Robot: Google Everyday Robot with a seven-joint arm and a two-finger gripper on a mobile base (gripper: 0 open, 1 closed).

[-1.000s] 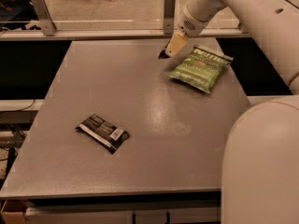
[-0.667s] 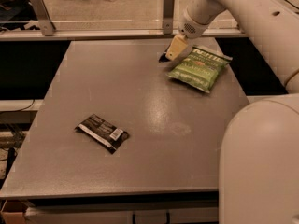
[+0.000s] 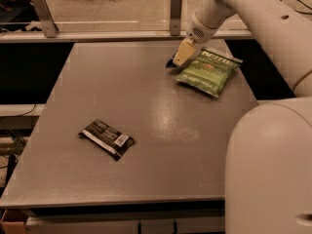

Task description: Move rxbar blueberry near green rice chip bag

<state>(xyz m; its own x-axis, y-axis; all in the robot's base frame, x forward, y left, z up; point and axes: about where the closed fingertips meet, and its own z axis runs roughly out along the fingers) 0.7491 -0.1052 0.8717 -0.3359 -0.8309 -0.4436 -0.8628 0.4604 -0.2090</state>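
Your tool [image 3: 178, 59] hangs at the rxbar [image 3: 169, 63], just beside the green bag [image 3: 209, 72] on the counter [image 3: 146, 106], and I cannot tell its grip; you seem to be placing, so next release and lift clear.

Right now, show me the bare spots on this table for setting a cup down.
Widest free patch: the table middle, between the black wrapper and the green bag. The far-left corner by the rail is also bare. Crowded: far right, where the gripper hangs over the rxbar at the bag's left edge.
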